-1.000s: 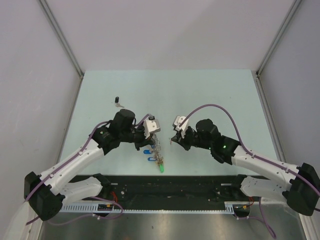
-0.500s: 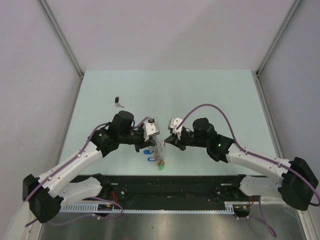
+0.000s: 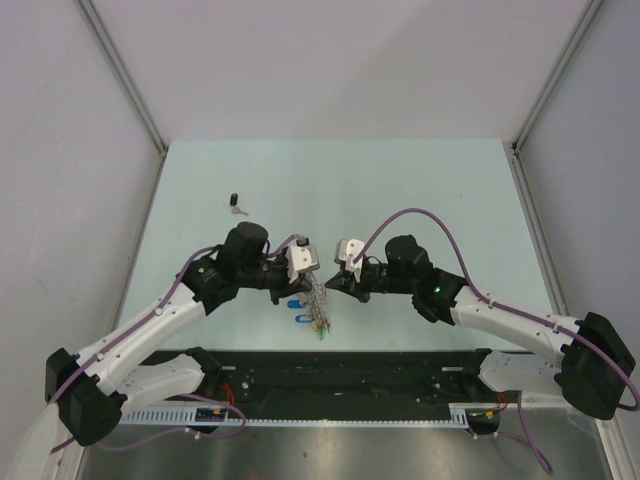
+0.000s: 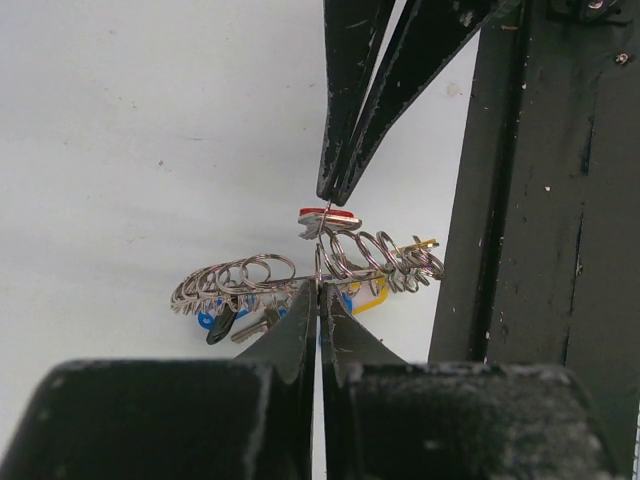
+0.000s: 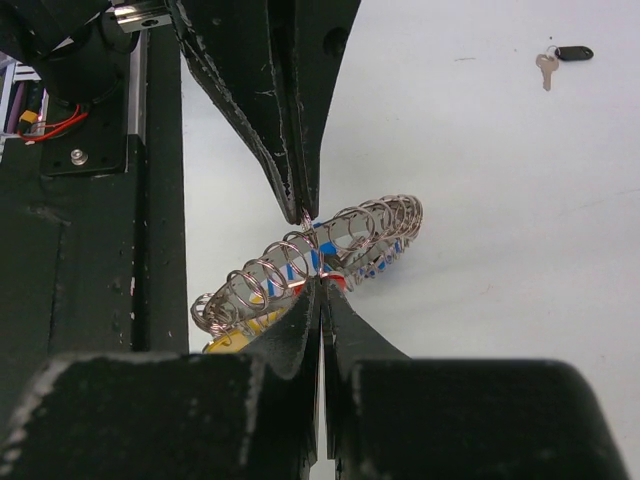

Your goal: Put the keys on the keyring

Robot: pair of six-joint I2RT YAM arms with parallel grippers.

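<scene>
Silver, one keyring [image 4: 250,273], one red key [image 4: 328,214]

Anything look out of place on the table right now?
One stray: a small silver key with a black head lies alone on the pale green table, well apart from the large silver wire keyring nearer the front edge. Nothing looks spilled or damaged.

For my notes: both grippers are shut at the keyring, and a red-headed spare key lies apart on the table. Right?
No: the spare key is black-headed, not red; the right wrist view shows it. The left gripper and right gripper are shut at the keyring.
</scene>
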